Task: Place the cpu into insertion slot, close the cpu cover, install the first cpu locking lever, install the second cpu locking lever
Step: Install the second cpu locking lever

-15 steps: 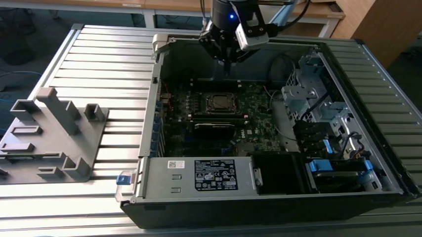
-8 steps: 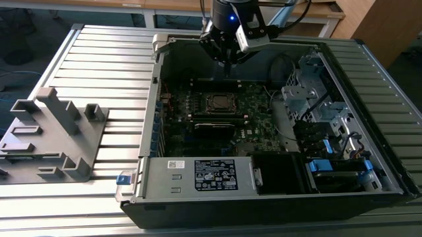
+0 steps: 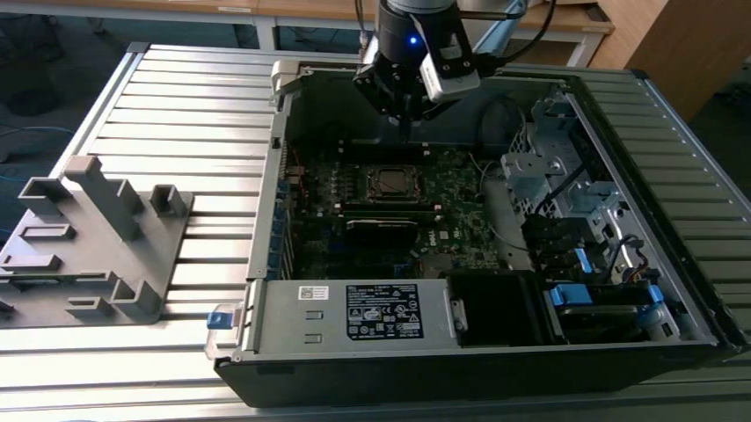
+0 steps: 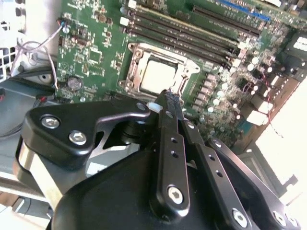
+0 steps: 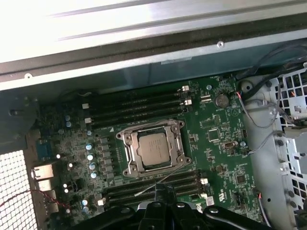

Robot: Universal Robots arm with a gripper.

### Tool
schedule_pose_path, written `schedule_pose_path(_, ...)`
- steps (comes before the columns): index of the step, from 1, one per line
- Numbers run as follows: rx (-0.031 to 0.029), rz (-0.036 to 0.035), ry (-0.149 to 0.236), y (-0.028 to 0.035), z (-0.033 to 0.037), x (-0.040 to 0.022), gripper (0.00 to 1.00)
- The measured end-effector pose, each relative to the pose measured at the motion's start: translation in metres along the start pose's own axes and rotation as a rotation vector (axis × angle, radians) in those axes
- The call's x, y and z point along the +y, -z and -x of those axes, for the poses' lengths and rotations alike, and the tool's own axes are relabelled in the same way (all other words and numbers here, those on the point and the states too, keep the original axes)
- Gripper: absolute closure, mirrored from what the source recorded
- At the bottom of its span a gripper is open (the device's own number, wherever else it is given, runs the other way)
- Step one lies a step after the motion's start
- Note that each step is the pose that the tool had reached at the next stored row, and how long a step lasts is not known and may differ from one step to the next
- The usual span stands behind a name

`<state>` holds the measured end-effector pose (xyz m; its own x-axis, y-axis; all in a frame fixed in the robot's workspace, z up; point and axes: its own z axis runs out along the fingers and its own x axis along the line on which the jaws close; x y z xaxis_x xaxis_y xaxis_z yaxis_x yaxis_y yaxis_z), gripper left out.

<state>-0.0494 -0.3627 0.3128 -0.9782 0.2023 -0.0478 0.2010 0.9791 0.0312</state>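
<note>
Poised above the open computer case (image 3: 470, 264), the hand (image 3: 405, 112) hung over the motherboard (image 3: 446, 198) near the far wall of the case in the exterior view, with its two slim black fingers (image 4: 172, 103) brought together into a narrow point and nothing gripped between them. In the second wrist view the joined fingertips sat just beside one edge of the socket, apart from the board below. The cpu (image 5: 152, 148) already lay flat in the insertion slot, its dull silver top showing in both wrist views (image 4: 158, 76). The cpu cover (image 5: 128, 146), a thin silvery frame with an open centre window, was folded down around the chip, lying level with the socket. A thin wire lever (image 5: 158, 184) ran slantwise from the socket's edge across the memory slots (image 5: 153, 184) on the side nearer the fingers, not tucked against the frame; whether the other lever was latched could not be told. More long black memory slots (image 5: 134, 105) flanked the socket on its opposite side. In the exterior view the case rested on a ribbed metal surface (image 3: 188, 114), and a grey plastic fixture (image 3: 88, 242) with upright posts stood well apart from the case on the exterior view's left. A labelled power supply box (image 3: 352, 312) filled the near part of the case.
</note>
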Motion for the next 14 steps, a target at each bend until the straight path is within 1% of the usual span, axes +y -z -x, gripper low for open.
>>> schedule_pose_path(3, 0.0, -0.0003, 0.001, -0.0041, -0.0001, -0.0011, 0.89)
schedule_pose_path(6, -0.0003, -0.0024, 0.001, -0.0047, 0.0, -0.0012, 0.89)
schedule_pose_path(8, -0.0005, -0.0025, 0.001, -0.0053, 0.0, -0.0011, 0.89)
schedule_pose_path(14, -0.0005, -0.0027, 0.001, -0.013, -0.0004, -0.0014, 0.89)
